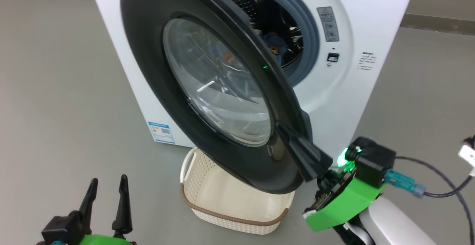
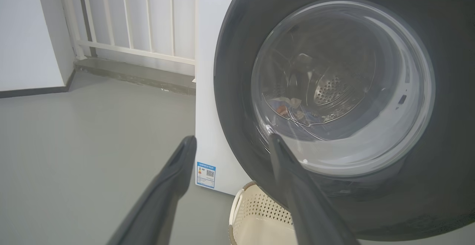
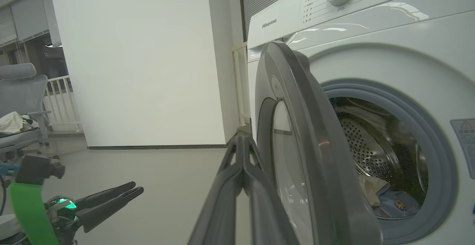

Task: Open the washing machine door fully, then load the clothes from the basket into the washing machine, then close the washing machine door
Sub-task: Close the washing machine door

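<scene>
The washing machine point(image 1: 374, 15) stands ahead with its round door point(image 1: 148, 55) swung about halfway out towards me. Light-blue printed clothes point(image 1: 276, 44) lie in the steel drum, and show through the door glass as clothes point(image 2: 287, 107) and past the door's edge as clothes point(image 3: 393, 200). Under the door sits the cream basket point(image 1: 222, 195), with nothing in it. My right gripper point(image 1: 281, 128) is shut, its fingers laid against the door's outer face at the lower right rim. My left gripper point(image 1: 108, 180) hangs open and empty at the lower left, apart from the door.
A blue label sticker point(image 1: 161, 131) marks the machine's lower left corner. Grey floor spreads to the left. A white railing point(image 2: 137, 18) and a wall stand beyond the machine's left side, and an office chair point(image 3: 22, 100) is further off.
</scene>
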You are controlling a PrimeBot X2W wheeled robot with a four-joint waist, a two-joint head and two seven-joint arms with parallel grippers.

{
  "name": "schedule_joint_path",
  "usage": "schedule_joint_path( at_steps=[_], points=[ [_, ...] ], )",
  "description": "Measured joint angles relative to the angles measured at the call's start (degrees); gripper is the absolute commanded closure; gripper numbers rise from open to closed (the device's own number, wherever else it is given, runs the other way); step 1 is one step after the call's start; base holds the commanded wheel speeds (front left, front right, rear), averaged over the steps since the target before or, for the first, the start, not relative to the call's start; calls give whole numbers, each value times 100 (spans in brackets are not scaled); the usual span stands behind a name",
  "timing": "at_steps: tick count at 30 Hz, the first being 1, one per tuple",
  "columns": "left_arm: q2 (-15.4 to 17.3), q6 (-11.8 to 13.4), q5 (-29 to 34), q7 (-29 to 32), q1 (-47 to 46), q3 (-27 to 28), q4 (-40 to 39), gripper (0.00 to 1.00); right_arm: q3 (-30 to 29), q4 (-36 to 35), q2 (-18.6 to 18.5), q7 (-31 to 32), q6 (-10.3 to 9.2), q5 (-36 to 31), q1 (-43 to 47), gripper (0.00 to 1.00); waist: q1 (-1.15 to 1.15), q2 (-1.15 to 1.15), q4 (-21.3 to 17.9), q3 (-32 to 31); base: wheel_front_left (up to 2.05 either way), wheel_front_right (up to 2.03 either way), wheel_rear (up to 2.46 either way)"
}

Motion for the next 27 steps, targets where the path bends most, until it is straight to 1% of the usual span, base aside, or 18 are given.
schedule_joint_path(
  at_steps=[6, 11, 18, 21, 27],
  points=[
    [-4, 0, -4, 0, 14, 12, 0, 0, 116, 646, -1, 0, 0, 11, 138, 100, 0, 0, 185, 7, 0, 0, 0],
    [-8, 0, -8, 0, 14, 12, 0, 0, 176, 1217, -32, 0, 0, 189, 139, 100, 0, 0, 269, 58, 0, 0, 0],
    [-23, -1, -12, 0, 12, -47, 2, 0, 243, 1747, -89, 0, 0, 314, 85, 100, 0, 0, 335, 182, 0, 0, 0],
    [-24, -1, -34, 0, 10, -60, 2, 0, 201, 1860, -136, 0, 0, 348, 69, 100, 0, 0, 360, 219, 0, 0, 0],
    [-24, -2, -42, 0, 2, -62, 1, 0, -75, 1923, -200, 0, 2, 354, 52, 100, 0, 0, 395, 390, 0, 0, 0]
  ],
)
